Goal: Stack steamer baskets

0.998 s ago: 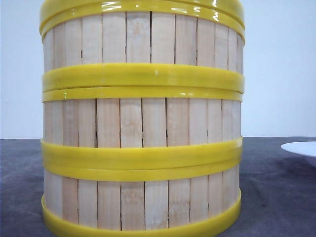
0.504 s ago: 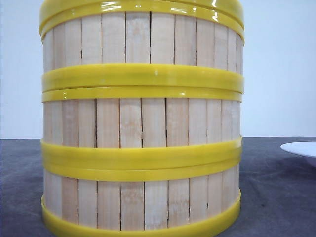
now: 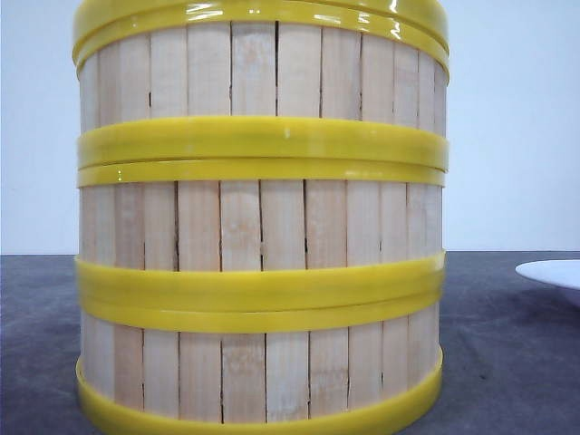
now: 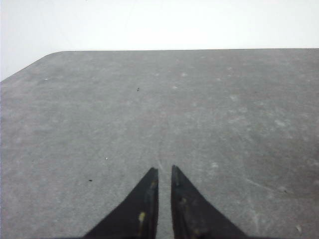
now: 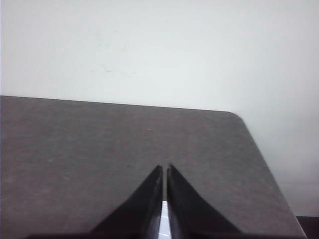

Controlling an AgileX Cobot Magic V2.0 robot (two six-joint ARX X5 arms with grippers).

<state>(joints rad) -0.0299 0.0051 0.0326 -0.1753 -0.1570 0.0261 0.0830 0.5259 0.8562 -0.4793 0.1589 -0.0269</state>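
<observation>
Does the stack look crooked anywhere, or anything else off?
Nothing stands out. The three steamer baskets sit stacked with walls in line, only a slight unevenness at the lower rim joint. The white plate lies apart at the right. Both hands are closed and empty.

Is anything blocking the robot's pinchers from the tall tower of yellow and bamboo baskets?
Cannot tell. The stacked yellow-rimmed bamboo steamer baskets fill the front view; neither wrist view shows them. The left gripper faces only bare grey table, and the right gripper faces a white object on the table.
</observation>
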